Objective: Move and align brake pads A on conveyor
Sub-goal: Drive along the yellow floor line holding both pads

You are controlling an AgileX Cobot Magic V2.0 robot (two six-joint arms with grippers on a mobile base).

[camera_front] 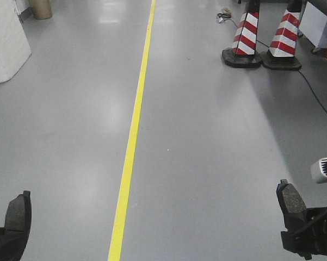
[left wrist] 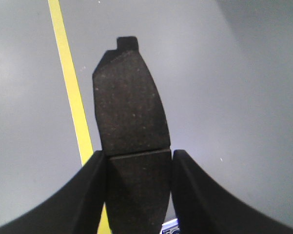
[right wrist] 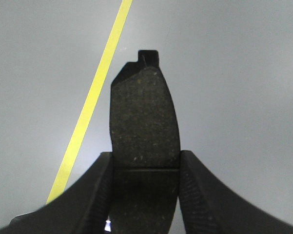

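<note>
Open grey floor (camera_front: 196,136) stretches ahead of both arms, crossed only by a flat yellow line (camera_front: 133,130). Obstacles sit at the edges: two red-and-white cones (camera_front: 266,35) far right with a black cable (camera_front: 315,98) trailing from them across the floor, a white bulk (camera_front: 5,43) far left, and a brown cylinder (camera_front: 42,8) behind it.

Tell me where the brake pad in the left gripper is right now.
The brake pad is clamped between the left gripper's fingers, sticking out above the grey floor just left of the yellow line; the front view shows it at the bottom-left corner.
</note>
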